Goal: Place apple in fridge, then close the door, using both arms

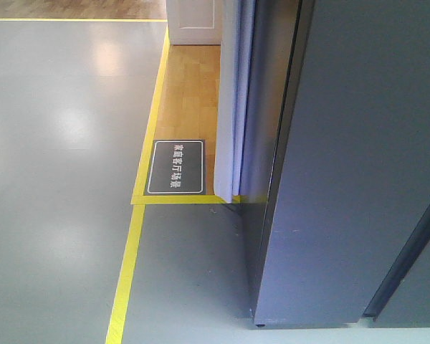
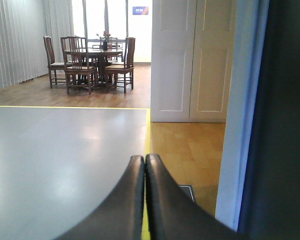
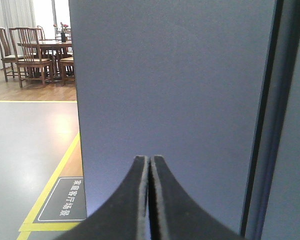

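Observation:
The apple is out of view in all three views. The fridge (image 1: 330, 179) is a tall dark grey block filling the right of the front view, and neither gripper shows there. My right gripper (image 3: 150, 159) is shut with nothing between its fingers and points straight at the flat grey door (image 3: 175, 90), close to it. A dark seam (image 3: 262, 125) runs down the door's right side. My left gripper (image 2: 144, 159) is also shut and empty, pointing over the grey floor past the fridge's dark left edge (image 2: 285, 125).
A yellow tape line (image 1: 125, 265) and a dark floor sign (image 1: 175, 167) lie left of the fridge. A pale wall edge (image 2: 240, 100) stands beside it, with white cupboard doors (image 2: 190, 60) behind. A wooden dining table with chairs (image 2: 92, 62) stands far back.

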Controlling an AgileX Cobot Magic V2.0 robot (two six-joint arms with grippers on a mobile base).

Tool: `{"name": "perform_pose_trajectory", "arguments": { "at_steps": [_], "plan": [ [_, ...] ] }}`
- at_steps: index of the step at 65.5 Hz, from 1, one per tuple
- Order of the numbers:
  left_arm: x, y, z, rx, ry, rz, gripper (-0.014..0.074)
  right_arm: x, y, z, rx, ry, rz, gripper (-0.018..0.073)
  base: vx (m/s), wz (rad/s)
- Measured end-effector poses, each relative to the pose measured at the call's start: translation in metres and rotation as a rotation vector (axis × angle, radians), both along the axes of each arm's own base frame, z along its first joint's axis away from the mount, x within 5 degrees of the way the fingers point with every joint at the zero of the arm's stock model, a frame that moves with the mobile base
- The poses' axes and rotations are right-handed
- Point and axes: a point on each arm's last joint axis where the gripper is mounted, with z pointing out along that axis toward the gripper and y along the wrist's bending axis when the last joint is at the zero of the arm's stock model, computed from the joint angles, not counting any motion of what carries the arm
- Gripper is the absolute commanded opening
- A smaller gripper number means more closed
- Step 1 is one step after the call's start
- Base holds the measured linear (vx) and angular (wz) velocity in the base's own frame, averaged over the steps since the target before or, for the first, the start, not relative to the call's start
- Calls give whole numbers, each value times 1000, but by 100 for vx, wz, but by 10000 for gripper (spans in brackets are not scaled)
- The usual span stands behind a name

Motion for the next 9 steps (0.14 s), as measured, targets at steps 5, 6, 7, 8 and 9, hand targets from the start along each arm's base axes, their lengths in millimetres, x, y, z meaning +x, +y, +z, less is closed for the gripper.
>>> {"name": "perform_pose_trajectory", "arguments": {
  "at_steps": [5, 6, 7, 8, 9],
  "plan": [
    [0, 0, 0, 0, 0, 0, -6, 0, 0, 0, -1, 0, 0, -2, 0, 0],
    [0, 0, 0, 0, 0, 0, -6, 0, 0, 0, -1, 0, 0, -2, 0, 0],
    [0, 0, 0, 0, 0, 0, -6, 0, 0, 0, -1, 0, 0, -2, 0, 0],
    [0, 0, 0, 0, 0, 0, -6, 0, 0, 0, -1, 0, 0, -2, 0, 0],
    [0, 0, 0, 0, 0, 0, -6, 0, 0, 0, -2, 0, 0, -2, 0, 0]
  ]
}}
